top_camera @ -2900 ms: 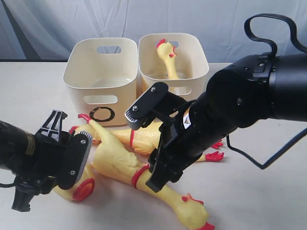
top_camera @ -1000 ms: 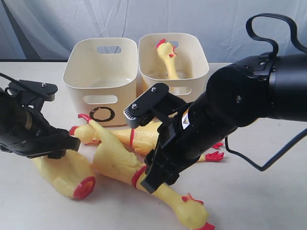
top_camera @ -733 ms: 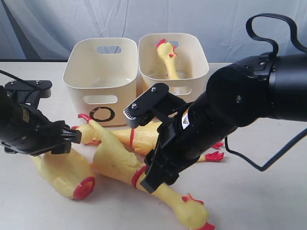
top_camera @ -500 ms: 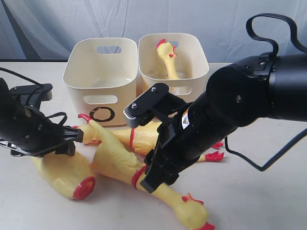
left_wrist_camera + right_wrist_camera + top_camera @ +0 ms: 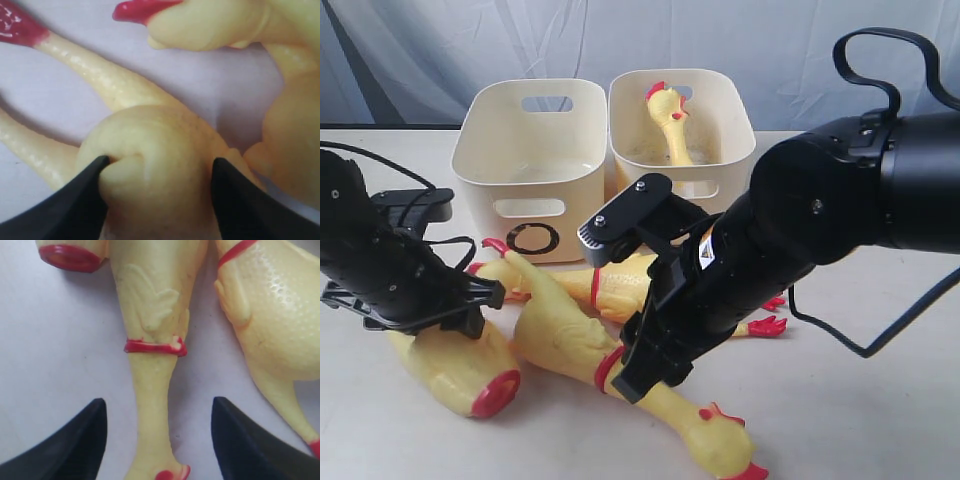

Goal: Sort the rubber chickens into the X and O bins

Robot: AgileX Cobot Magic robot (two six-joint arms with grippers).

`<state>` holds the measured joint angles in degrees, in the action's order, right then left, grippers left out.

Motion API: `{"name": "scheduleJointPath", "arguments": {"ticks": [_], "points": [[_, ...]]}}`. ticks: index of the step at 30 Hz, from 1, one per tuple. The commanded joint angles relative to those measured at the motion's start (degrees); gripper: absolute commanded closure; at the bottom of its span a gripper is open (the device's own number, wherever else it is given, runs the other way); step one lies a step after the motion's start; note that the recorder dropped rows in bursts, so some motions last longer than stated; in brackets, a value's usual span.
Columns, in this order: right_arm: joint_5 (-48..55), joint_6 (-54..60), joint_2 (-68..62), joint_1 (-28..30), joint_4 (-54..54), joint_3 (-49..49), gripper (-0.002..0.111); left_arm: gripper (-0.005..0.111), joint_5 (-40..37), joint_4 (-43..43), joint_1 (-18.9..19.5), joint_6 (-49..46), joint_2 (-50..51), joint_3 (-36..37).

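The exterior view is bright and clear. The light is soft and seems to come from above. The table (image 5: pixel 880 420) shows only pale, fuzzy shadows under the toys and the right arm (image 5: pixel 820 215). The arm's black shell has small shiny spots. The left wrist view is very close and blurry. There the fat chicken (image 5: pixel 150 170) has soft edges and the table looks a bit purple. The right wrist view is sharper, and wing lines show on the long-necked chicken (image 5: pixel 150 305). The black fingertips (image 5: pixel 75 445) look fuzzy.
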<state>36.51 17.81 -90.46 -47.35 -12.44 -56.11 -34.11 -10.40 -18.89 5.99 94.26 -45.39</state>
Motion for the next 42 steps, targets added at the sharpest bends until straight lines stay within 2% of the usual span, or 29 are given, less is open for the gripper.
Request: {"name": "scheduleJointPath", "arguments": {"ticks": [1,5,14,21,24,33,42], "points": [[-0.45,-0.13,0.51,-0.08,-0.06,0.15,0.050,0.107,-4.51,3.39,-0.03,-0.49,1.95,1.08],[-0.45,-0.13,0.51,-0.08,-0.06,0.15,0.050,0.107,-6.98,5.14,-0.03,-0.49,0.25,1.08],[0.03,-0.13,0.51,-0.08,-0.06,0.15,0.050,0.107,-13.30,7.16,-0.03,-0.49,-11.27,0.84],[2.77,-0.54,4.50,-0.08,-0.06,0.15,0.050,0.107,-20.53,7.95,-0.03,-0.60,-17.12,-5.68],[2.78,-0.71,6.42,-0.08,-0.06,0.15,0.050,0.107,-22.88,8.10,-0.03,-0.71,-17.48,-7.18],[4.54,-1.34,9.53,-0.08,0.73,0.15,0.050,0.107,-23.26,8.75,-0.03,-0.71,-17.48,-8.51],[7.39,-4.67,11.42,-0.08,5.36,0.15,0.050,0.107,-26.14,8.61,-0.03,-2.06,-17.48,-10.69]]}}
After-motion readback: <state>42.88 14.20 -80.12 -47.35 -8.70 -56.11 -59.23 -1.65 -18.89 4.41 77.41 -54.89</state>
